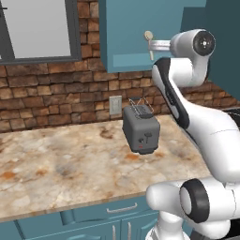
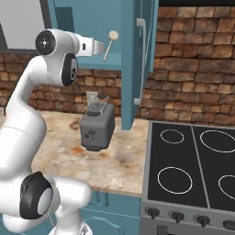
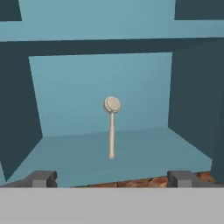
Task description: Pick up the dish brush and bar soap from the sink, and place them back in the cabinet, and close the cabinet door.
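Pincer: the pincer stands wide apart and holds nothing; its two dark fingertips show at the bottom of the hand view, one far left, one far right, just in front of the cupboard's open mouth.
Dish brush: the dish brush stands upright inside the cabinet, handle end down on the shelf floor, round cream head on top — apart from both fingertips, midway between them and farther in.
Brush from the base: in the left base view the dish brush shows near the middle of the cabinet's opening, just left of the arm's white hand; in the right base view the dish brush leans a little, head up, just right of the hand.
Cabinet: teal inside, its side walls darker than the back wall.
Cabinet door: the cabinet door hangs open, swung out toward the near side, its slim silver handle running down its edge.
Surface: a marbled tan surface lies below the cabinet, with a brick wall behind.
Toaster: a dark grey toaster sits on the surface under the cabinet — well below the brush.
Stove: a black stove with white ring marks lies right of the surface.
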You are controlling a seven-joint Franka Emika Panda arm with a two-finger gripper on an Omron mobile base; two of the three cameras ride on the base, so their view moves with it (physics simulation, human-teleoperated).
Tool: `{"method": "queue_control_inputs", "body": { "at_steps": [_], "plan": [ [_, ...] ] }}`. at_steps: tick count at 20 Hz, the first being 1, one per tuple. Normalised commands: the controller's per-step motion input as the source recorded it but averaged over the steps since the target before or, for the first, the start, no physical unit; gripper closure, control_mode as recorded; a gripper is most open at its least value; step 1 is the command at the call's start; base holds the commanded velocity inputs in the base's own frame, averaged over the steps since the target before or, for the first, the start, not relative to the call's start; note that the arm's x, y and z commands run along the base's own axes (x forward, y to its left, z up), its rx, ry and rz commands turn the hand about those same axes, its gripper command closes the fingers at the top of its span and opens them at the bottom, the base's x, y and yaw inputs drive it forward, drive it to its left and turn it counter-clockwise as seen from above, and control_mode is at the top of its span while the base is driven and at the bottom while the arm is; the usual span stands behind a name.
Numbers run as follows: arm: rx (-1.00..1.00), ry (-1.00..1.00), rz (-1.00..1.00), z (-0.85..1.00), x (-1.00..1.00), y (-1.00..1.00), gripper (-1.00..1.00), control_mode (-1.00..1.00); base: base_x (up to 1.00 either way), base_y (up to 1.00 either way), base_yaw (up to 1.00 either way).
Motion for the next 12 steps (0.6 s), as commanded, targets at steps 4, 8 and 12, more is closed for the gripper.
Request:
{"method": "queue_control_inputs", "body": {
  "at_steps": [4, 8, 12],
  "plan": [
    [0.0, 0.22, 0.0, 0.15, -1.0, 0.0, -1.0, -1.0, 0.0, 0.0, 0.0],
    [0.0, 0.19, 0.0, 0.01, -0.97, 0.01, -1.0, -1.0, 0.0, 0.0, 0.0],
    [0.0, 0.13, 0.0, 0.0, -0.96, 0.0, -1.0, -1.0, 0.0, 0.0, 0.0]
  ]
}}
